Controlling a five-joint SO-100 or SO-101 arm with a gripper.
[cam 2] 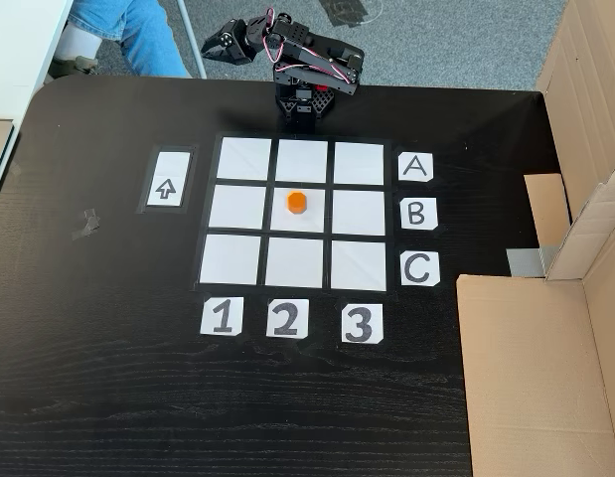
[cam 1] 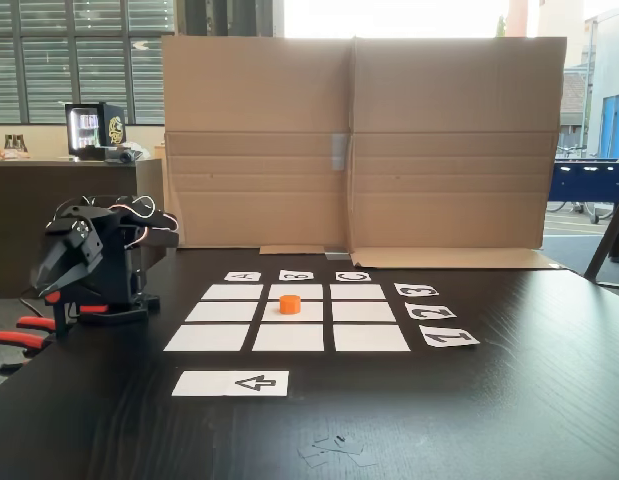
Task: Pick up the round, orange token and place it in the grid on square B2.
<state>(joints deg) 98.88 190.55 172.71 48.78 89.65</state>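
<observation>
token (cam 2: 296, 203) sits on square B2 (cam 2: 315, 223), goal seems met | end effector (cam 2: 214, 44) folded beyond grid (cam 2: 237, 159), grip state unclear

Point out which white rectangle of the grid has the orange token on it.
The centre rectangle, row B, column 2. The token sits near its middle in the top-down fixed view; the other eight rectangles are bare.

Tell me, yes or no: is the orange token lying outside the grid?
No. In the fixed view from above, the token sits on square B2, the centre rectangle of the grid.
</observation>
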